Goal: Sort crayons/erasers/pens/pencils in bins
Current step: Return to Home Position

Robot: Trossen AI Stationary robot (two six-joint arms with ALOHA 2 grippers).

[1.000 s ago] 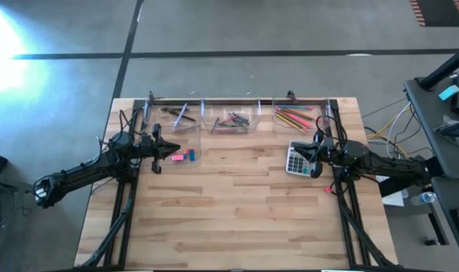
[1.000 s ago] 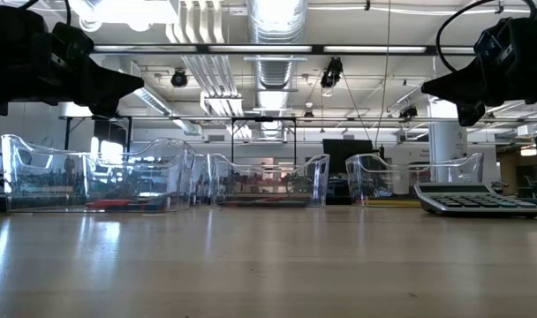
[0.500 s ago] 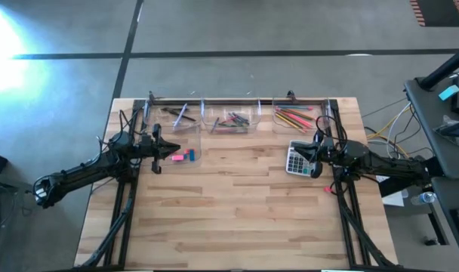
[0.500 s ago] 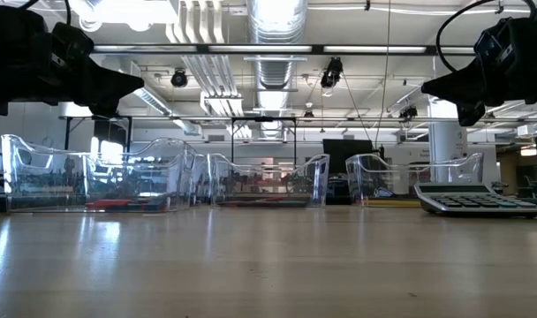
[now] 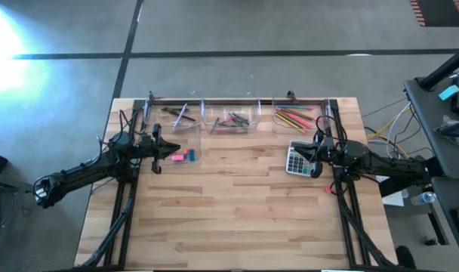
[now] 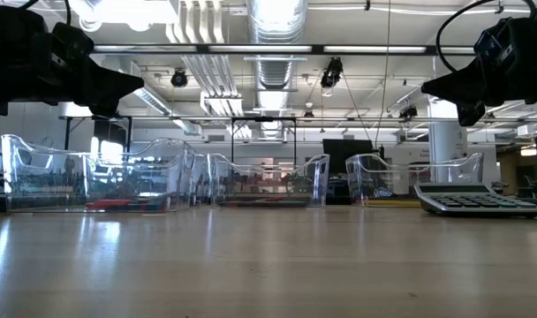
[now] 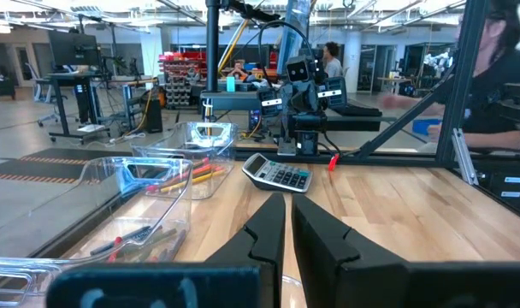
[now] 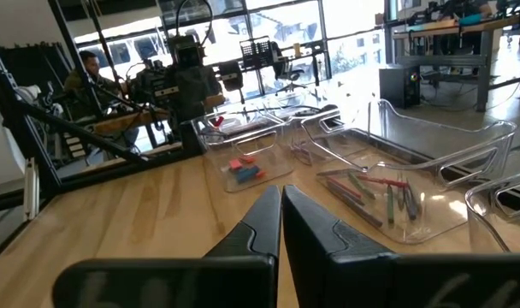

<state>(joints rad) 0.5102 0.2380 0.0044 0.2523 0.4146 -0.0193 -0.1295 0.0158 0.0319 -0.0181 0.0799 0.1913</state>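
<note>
Four clear bins stand on the wooden table. Three are in a row along the far edge: one with pens [image 5: 180, 115], one with crayons [image 5: 233, 119], one with pencils [image 5: 294, 117]. A fourth bin [image 5: 186, 156], nearer on the left, holds pink and blue erasers [image 8: 243, 168]. My left gripper [image 5: 175, 149] hangs shut, level, above that bin's left side. My right gripper [image 5: 295, 150] hangs shut, level, above the grey calculator [image 5: 299, 160]. Both hover clear of the table in the low view, left gripper [image 6: 132, 84] and right gripper [image 6: 430, 87].
The calculator [image 6: 479, 199] lies flat at the table's right, near the pencil bin. A metal frame rail [image 5: 237, 99] runs along the far edge behind the bins. The near half of the table [image 5: 237, 219] is bare wood. People sit at desks in the room beyond.
</note>
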